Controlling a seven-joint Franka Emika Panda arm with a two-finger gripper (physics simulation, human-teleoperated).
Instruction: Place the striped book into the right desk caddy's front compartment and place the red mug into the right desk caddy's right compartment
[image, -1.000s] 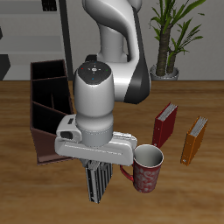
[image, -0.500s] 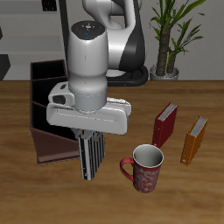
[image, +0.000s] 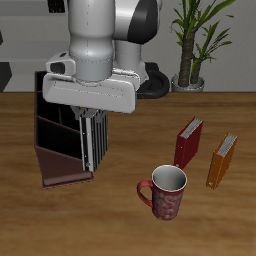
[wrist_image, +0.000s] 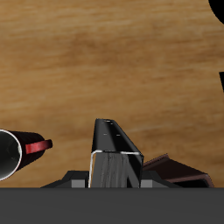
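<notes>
Striped book (image: 92, 142) upright, long axis vertical.

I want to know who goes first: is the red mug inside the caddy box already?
No, the red mug stands on the table, apart from the right desk caddy.

Exterior: front, above. Wrist: close, downward (half-turned); both show striped book (image: 92, 143) (wrist_image: 115, 156).

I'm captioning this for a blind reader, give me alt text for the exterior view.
A robot gripper holds the striped book upright above the right desk caddy. The red mug stands nearer the table's front edge, with a red book and an orange book upright beyond it.
</notes>
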